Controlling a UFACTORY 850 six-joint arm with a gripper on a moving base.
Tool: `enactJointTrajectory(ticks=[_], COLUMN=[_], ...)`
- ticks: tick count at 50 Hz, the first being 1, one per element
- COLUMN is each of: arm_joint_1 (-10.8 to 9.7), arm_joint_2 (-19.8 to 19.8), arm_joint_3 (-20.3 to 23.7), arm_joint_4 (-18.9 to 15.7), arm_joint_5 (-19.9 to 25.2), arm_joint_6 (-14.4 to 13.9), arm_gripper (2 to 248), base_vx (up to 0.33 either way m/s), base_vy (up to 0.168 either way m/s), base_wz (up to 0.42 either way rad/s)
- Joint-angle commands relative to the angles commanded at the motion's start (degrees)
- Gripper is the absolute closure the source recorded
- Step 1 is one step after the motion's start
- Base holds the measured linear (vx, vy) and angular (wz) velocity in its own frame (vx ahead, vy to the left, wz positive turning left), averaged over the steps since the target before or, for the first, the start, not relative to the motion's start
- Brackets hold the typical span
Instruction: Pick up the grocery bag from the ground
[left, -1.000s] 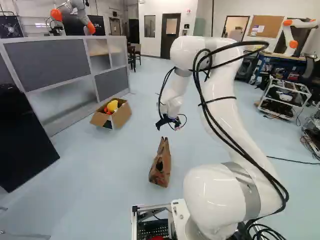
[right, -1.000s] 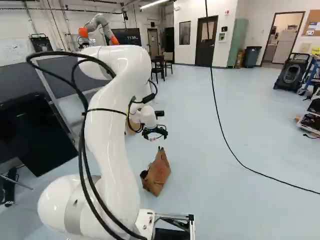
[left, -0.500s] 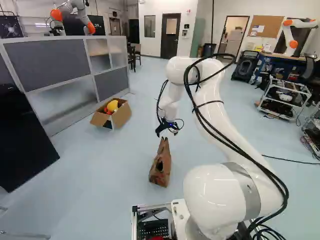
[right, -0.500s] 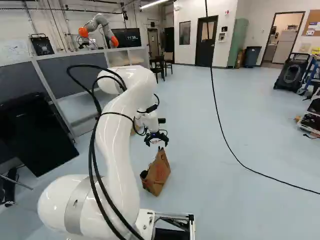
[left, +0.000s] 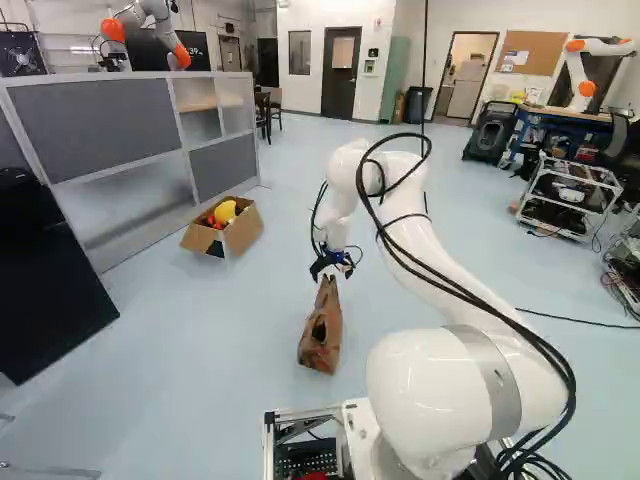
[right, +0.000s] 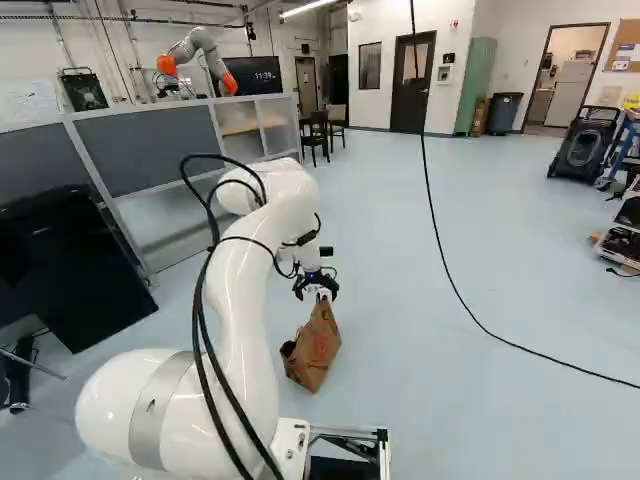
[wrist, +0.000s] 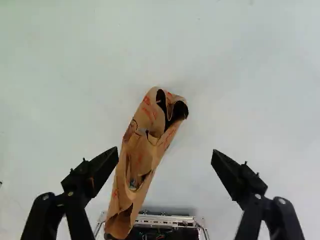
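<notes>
Bag (right: 314, 345): brown paper, red print, dark opening. Gripper (right: 317, 290): black. Arm (left: 430, 395): glossy white, silver-grey band; cables (left: 455, 290), black. Floor (left: 200, 345): plain pale blue. Left base view, from its centre: box (left: 242, 234), nine o'clock, brown; ball (left: 225, 211) in it, yellow; divider (left: 95, 125), ten o'clock, dark grey panels, pale frame; another robot (left: 160, 18), eleven o'clock, white, orange joints. Right base view: door (right: 408, 95), one o'clock, near-black.
</notes>
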Motion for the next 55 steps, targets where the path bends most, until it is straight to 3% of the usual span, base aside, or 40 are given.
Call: enactJointTrajectory(ticks=[23,40,55], arm_joint_1=[0.0,0.0,0.0], arm_joint_2=[-10.3,-17.4,-19.0], arm_joint_3=[-10.9,-18.0,-19.7], arm_joint_4=[0.0,0.0,0.0], arm_joint_5=[-3.7,-4.1,-4.1], arm_joint_6=[0.0,0.0,0.0], arm_gripper=[3,3,3], base_vx=[0.000,0.000,0.000], base_vy=[0.000,0.000,0.000], base_wz=[0.000,0.000,0.000])
